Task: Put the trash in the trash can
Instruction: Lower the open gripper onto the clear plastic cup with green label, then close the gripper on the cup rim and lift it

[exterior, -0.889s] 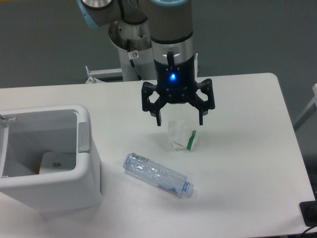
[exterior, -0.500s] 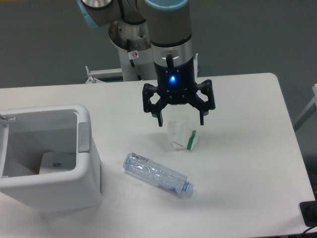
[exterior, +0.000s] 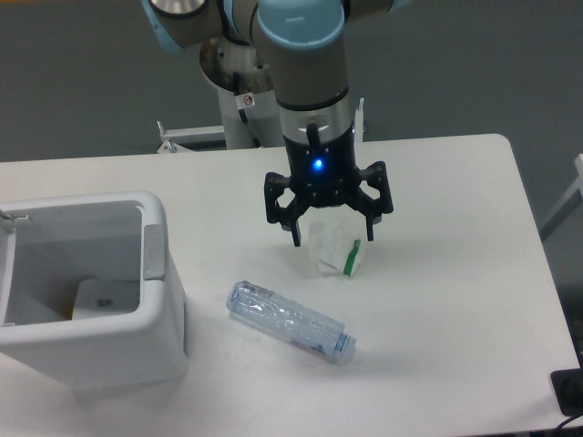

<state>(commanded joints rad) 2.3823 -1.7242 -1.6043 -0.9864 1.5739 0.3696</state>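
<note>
Now the gripper (exterior: 333, 237) has dropped lower, jaws wide, still well above the wrapper (exterior: 334, 249). It must go lower before closing; the bottle (exterior: 290, 321) and bin (exterior: 155, 273) wait.

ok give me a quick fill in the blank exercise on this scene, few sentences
1. The gripper hangs with its fingers spread high above the crumpled ____, which has a green edge.
2. The crushed clear bottle lies on the ____, untouched.
3. The white trash can stands at the table's ____ side in the picture.
4. The light on the gripper glows ____.

Missing words: wrapper; table; left; blue
</note>
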